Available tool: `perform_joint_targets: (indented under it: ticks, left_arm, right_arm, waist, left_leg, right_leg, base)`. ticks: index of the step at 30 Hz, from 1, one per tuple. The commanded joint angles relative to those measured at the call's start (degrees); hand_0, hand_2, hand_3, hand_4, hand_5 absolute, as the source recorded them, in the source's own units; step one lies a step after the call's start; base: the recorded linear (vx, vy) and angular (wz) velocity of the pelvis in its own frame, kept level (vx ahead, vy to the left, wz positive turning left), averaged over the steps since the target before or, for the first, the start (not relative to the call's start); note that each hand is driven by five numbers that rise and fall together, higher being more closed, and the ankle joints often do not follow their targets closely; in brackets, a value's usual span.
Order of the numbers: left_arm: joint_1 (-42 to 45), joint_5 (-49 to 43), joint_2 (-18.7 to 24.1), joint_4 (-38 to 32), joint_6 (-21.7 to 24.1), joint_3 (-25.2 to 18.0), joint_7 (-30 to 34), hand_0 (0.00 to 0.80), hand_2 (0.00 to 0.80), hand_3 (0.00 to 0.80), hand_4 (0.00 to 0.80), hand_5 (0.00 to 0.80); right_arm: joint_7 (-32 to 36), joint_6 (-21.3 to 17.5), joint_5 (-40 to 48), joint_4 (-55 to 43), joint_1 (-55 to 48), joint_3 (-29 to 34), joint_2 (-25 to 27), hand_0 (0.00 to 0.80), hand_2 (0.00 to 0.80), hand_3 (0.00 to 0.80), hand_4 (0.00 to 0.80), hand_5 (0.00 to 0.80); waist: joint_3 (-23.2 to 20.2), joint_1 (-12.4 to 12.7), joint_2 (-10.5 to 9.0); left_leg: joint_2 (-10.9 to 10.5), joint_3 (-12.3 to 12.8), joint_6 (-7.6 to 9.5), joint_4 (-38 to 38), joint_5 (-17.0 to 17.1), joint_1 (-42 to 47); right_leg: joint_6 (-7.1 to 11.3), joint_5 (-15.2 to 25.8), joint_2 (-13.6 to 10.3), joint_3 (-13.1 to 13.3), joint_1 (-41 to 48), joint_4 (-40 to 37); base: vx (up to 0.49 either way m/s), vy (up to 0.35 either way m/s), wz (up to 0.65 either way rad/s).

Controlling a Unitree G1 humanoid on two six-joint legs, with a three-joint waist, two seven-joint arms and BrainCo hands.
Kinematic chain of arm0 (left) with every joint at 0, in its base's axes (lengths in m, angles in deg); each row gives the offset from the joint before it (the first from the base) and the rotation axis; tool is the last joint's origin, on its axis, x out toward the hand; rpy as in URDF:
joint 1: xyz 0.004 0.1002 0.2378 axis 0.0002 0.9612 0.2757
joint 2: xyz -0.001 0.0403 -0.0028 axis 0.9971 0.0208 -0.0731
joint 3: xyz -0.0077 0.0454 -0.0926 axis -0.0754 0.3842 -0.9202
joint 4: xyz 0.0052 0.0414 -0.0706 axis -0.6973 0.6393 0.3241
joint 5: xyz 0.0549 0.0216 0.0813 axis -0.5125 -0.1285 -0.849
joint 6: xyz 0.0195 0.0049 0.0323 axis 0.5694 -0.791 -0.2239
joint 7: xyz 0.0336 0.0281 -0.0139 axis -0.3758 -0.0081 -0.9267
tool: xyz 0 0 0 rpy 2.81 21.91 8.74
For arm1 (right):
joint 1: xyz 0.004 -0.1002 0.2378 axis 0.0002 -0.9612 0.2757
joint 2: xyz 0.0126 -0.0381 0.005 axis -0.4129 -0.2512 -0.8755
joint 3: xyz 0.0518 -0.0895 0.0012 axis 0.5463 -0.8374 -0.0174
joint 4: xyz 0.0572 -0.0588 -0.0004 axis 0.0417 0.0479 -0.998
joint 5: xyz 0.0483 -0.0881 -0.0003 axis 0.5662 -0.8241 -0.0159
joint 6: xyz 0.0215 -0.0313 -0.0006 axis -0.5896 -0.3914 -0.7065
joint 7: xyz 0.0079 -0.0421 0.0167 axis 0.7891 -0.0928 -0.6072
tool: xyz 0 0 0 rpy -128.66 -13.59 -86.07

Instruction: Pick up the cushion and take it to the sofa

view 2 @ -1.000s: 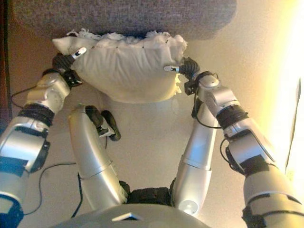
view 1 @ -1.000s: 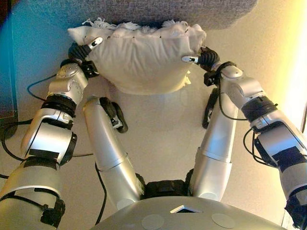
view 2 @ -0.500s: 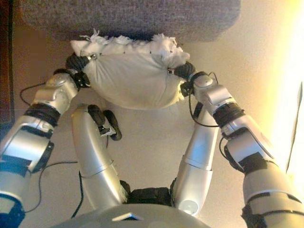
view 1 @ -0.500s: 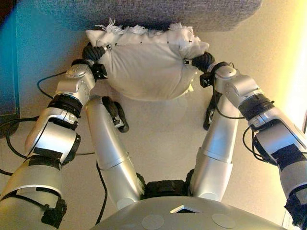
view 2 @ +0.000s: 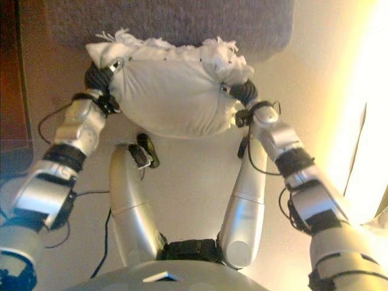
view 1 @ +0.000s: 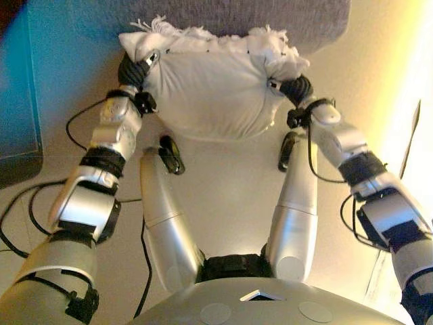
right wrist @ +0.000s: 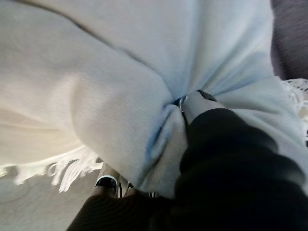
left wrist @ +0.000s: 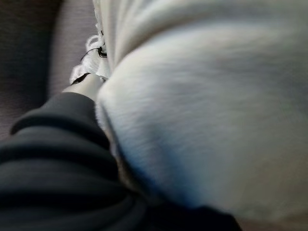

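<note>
A white cushion (view 1: 210,95) with a fringed edge is held up between my two hands, right in front of the grey sofa (view 1: 223,13), its far edge against the sofa's front. My left hand (view 1: 135,69) grips the cushion's left end, with a finger (left wrist: 86,85) dug into the cloth. My right hand (view 1: 295,88) grips the right end. In the right wrist view a fingertip (right wrist: 192,100) sinks into a bunched fold of the cushion (right wrist: 96,82). Only the tips of both hands' fingers are hidden in the cloth.
A dark piece of furniture (view 2: 9,79) stands at the left beside the sofa. Beige floor (view 1: 223,183) lies under the cushion. Strong light falls from the right.
The cushion has gone up and towards the sofa. Both hands have squeezed inwards, and the fingers that lay on the cushion's sides are now dug into it. The camera has shifted a little.
</note>
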Motion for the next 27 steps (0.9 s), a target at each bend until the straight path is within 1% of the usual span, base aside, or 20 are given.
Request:
perform_joint_targets:
  ticks: [1,2,3,4,7,8,10,11,12,14,15,17,19,22,25,27]
  left_arm:
    - [-0.5,-2.4,-3.8,-11.6,8.1,-1.5,-1.5,0.8,0.8,0.8,0.8,0.8]
    - [0.8,-1.5,-3.9,-12.5,8.3,-1.7,-1.6,0.8,0.8,0.8,0.8,0.8]
    - [1.9,-0.9,-4.2,-13.4,7.6,-2.1,-1.5,0.8,0.8,0.8,0.8,0.8]
    - [4.1,-0.6,-5.0,-15.1,6.6,-2.8,-1.4,0.8,0.8,0.8,0.8,0.8]
    - [6.7,-0.1,-5.5,-16.2,4.3,-2.9,-1.0,0.8,0.8,0.8,0.8,0.8]
    - [7.5,-0.2,-5.8,-16.3,3.5,-2.9,-0.8,0.8,0.8,0.8,0.8,0.8]
    - [8.3,0.0,-6.7,-16.0,1.7,-1.9,-0.3,0.8,0.8,0.8,0.8,0.8]
    - [8.8,-0.3,-7.9,-15.1,1.2,-1.4,0.1,0.8,0.8,0.8,0.8,0.8]
    - [9.1,-1.0,-8.4,-14.8,1.1,-1.3,0.1,0.8,0.8,0.8,0.8,0.8]
    - [11.4,-1.5,-9.4,-15.0,0.3,-0.8,-0.4,0.8,0.8,0.8,0.8,0.8]
    - [12.2,-1.9,-9.6,-15.3,0.0,-0.8,-0.6,0.8,0.8,0.8,0.8,0.8]
    - [14.0,-3.4,-9.8,-15.8,-1.1,-0.7,-1.1,0.8,0.8,0.8,0.8,0.8]
    - [15.7,-4.3,-9.4,-16.6,-2.1,-1.0,-1.4,0.8,0.8,0.8,0.8,0.8]
    - [17.6,-4.2,-9.2,-16.8,-2.8,-2.1,-0.4,0.8,0.8,0.8,0.8,0.8]
    - [18.4,-2.8,-9.5,-16.7,-5.3,-2.9,-0.1,0.8,0.8,0.8,0.8,0.8]
    - [18.9,-5.2,-9.8,-16.4,-5.6,-2.7,1.1,0.8,0.8,0.8,0.8,0.8]
  right_arm:
    - [-0.6,-10.3,0.5,-11.7,-0.4,4.5,-8.5,0.8,0.8,0.8,0.8,0.8]
    - [-0.7,-10.4,-0.2,-12.1,-1.7,4.9,-9.1,0.8,0.8,0.8,0.8,0.8]
    - [-0.7,-10.4,-0.5,-12.1,-3.0,5.1,-9.5,0.8,0.8,0.8,0.8,0.8]
    - [-0.2,-10.2,-0.8,-11.9,-5.2,5.3,-9.9,0.8,0.8,0.8,0.8,0.8]
    - [2.1,-9.4,0.8,-10.9,-7.8,5.6,-9.8,0.8,0.8,0.8,0.8,0.8]
    - [3.0,-9.0,1.7,-10.7,-8.7,5.8,-9.7,0.8,0.8,0.8,0.8,0.8]
    - [3.3,-8.9,3.4,-10.8,-11.6,6.6,-9.4,0.8,0.8,0.8,0.8,0.8]
    - [3.1,-8.8,4.7,-10.4,-12.8,6.8,-9.6,0.8,0.8,0.8,0.8,0.8]
    - [3.0,-8.7,5.3,-10.3,-13.3,6.9,-9.7,0.8,0.8,0.8,0.8,0.8]
    - [3.3,-7.4,7.2,-10.7,-16.1,7.5,-10.4,0.8,0.8,0.8,0.8,0.8]
    - [3.4,-7.2,7.8,-10.9,-17.1,7.5,-10.6,0.8,0.8,0.8,0.8,0.8]
    - [3.7,-6.2,9.0,-11.2,-18.7,7.6,-11.5,0.8,0.8,0.8,0.8,0.8]
    - [3.9,-5.8,9.0,-11.4,-19.5,7.2,-12.2,0.8,0.8,0.8,0.8,0.8]
    - [3.7,-4.9,8.6,-11.0,-19.8,7.2,-12.7,0.8,0.8,0.8,0.8,0.8]
    - [2.2,-5.2,7.7,-9.7,-20.1,7.4,-13.3,0.8,0.8,0.8,0.8,0.8]
    - [2.3,-5.1,9.3,-9.2,-21.0,8.0,-13.5,0.8,0.8,0.8,0.8,0.8]
  waist:
    - [-7.4,2.8,0.14]
    - [-7.9,3.0,-0.15]
    - [-8.7,3.3,-0.49]
    - [-10.6,4.0,-1.03]
    - [-13.8,5.0,-1.94]
    - [-15.1,5.2,-2.19]
    - [-17.2,4.8,-2.76]
    - [-18.8,4.9,-2.8]
    - [-19.4,4.9,-2.79]
    - [-22.8,4.9,-2.48]
    - [-23.9,5.0,-2.42]
    - [-25.9,5.1,-2.37]
    - [-27.2,5.4,-2.42]
    - [-28.6,5.8,-2.76]
    - [-29.7,6.2,-3.1]
    - [-30.3,6.3,-3.33]
  left_leg:
    - [-3.3,2.0,4.17,-10.6,0.7,10.4]
    - [-3.9,2.2,4.37,-12.8,1.4,12.6]
    - [-4.5,2.2,4.58,-15.7,2.1,15.1]
    - [-5.9,2.5,5.4,-21.3,5.4,19.1]
    - [-7.4,2.7,5.71,-28.6,7.4,27.1]
    - [-7.9,3.3,5.86,-30.9,7.8,29.8]
    - [-7.0,8.1,5.52,-34.9,9.0,34.8]
    - [-7.1,8.5,5.2,-37.6,10.0,37.3]
    - [-7.4,8.1,5.2,-39.0,10.4,38.6]
    - [-7.6,8.8,5.01,-46.1,12.6,44.6]
    - [-7.6,8.9,4.94,-47.7,13.2,46.0]
    - [-7.3,10.1,4.69,-51.3,13.7,50.0]
    - [-7.2,9.8,4.75,-53.2,13.8,52.9]
    - [-7.2,10.3,4.88,-54.1,13.2,56.2]
    - [-7.7,10.5,5.18,-54.5,12.3,58.2]
    - [-8.3,11.1,5.47,-55.1,11.9,59.1]
  right_leg:
    - [-6.7,6.1,1.0,-2.5,10.3,-11.1]
    - [-6.72,6.6,1.1,-3.1,12.4,-13.0]
    - [-6.69,7.1,1.1,-3.9,15.0,-15.4]
    - [-6.93,9.9,1.0,-5.5,19.1,-20.9]
    - [-6.47,11.1,0.7,-8.3,27.5,-28.1]
    - [-6.13,11.5,0.5,-9.3,30.4,-30.8]
    - [-5.27,12.2,-0.6,-13.2,37.5,-35.6]
    - [-4.86,12.7,-0.5,-14.7,41.4,-38.9]
    - [-4.62,12.9,-0.3,-15.0,42.9,-40.4]
    - [-3.7,14.6,0.7,-16.7,49.0,-47.2]
    - [-3.39,15.4,0.9,-17.3,50.5,-49.0]
    - [-2.86,16.3,1.4,-18.8,54.3,-52.9]
    - [-2.63,16.5,2.3,-18.5,56.5,-54.3]
    - [-2.62,16.0,2.8,-18.7,59.6,-55.3]
    - [-2.58,16.2,2.4,-19.4,61.7,-56.2]
    - [-2.4,17.4,1.8,-20.2,62.5,-57.3]
  base:
    - [0.154,-0.115,0.2]
    - [0.168,-0.098,0.18]
    - [0.133,-0.101,0.17]
    - [0.152,-0.107,0.13]
    - [0.207,-0.104,0.14]
    - [0.241,-0.126,0.18]
    - [0.25,-0.159,0.22]
    - [0.215,-0.124,0.64]
    - [0.191,-0.066,0.78]
    - [0.174,-0.011,0.45]
    - [0.146,0.005,0.28]
    - [0.132,0.009,0.16]
    - [0.138,0.015,-0.1]
    - [0.133,0.049,-0.02]
    - [0.079,0.096,-0.02]
    - [0.036,0.116,-0.01]
